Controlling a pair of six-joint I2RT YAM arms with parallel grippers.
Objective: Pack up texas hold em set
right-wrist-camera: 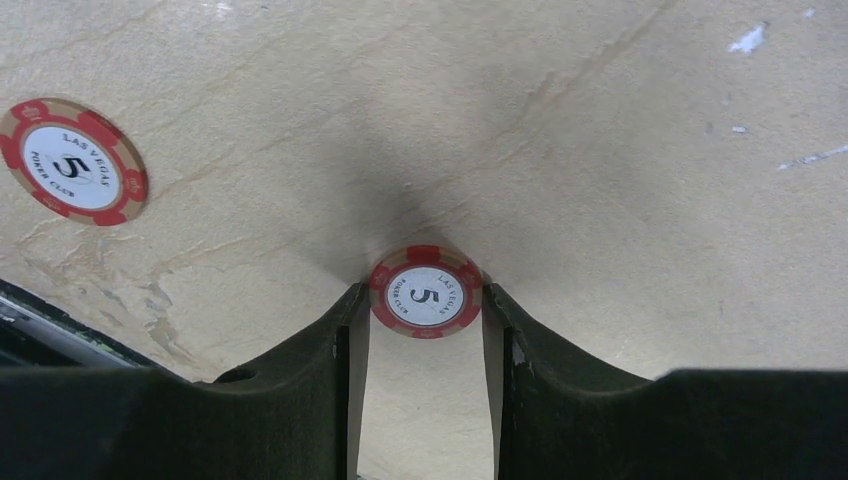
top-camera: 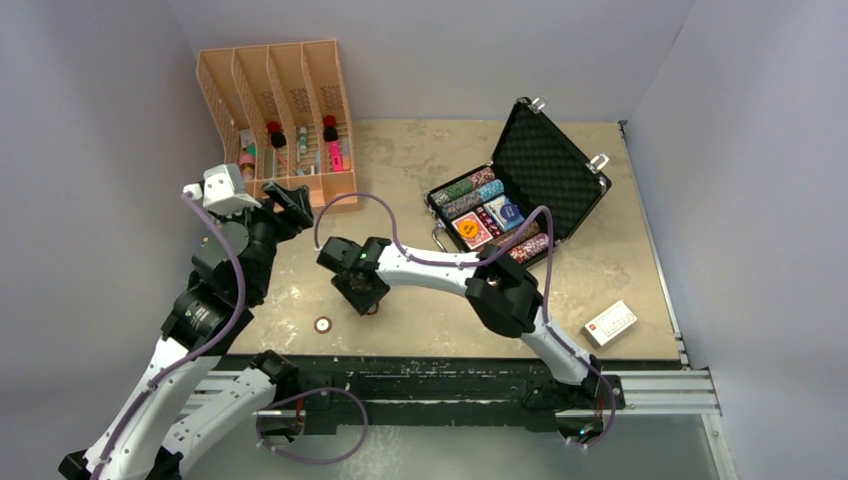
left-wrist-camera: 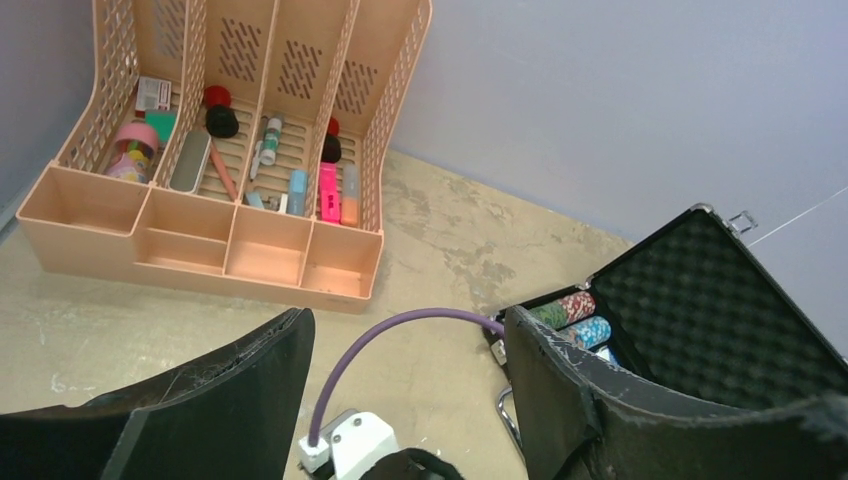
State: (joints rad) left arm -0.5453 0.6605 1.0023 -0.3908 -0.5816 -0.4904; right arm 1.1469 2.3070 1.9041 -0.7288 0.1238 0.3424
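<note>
Red chip [right-wrist-camera: 425,292] flat on table [right-wrist-camera: 600,150], pinched by right gripper [right-wrist-camera: 425,312] | second chip [right-wrist-camera: 73,161] at its left | left gripper [left-wrist-camera: 405,320] spread wide, empty | briefcase [top-camera: 545,160] open at table's two o'clock, chip rows [top-camera: 470,190] inside

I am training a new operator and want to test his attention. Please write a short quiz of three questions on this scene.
1. True or false: the lid of the briefcase is closed.
2. What lies between the fingertips of the right gripper? A) a red chip B) a card deck C) a bottle
3. How many chips does the right wrist view show on the table?
Key: 1 false, it stands open. 2 A. 3 two: one at the gripper, the other chip near that view's left edge.
</note>
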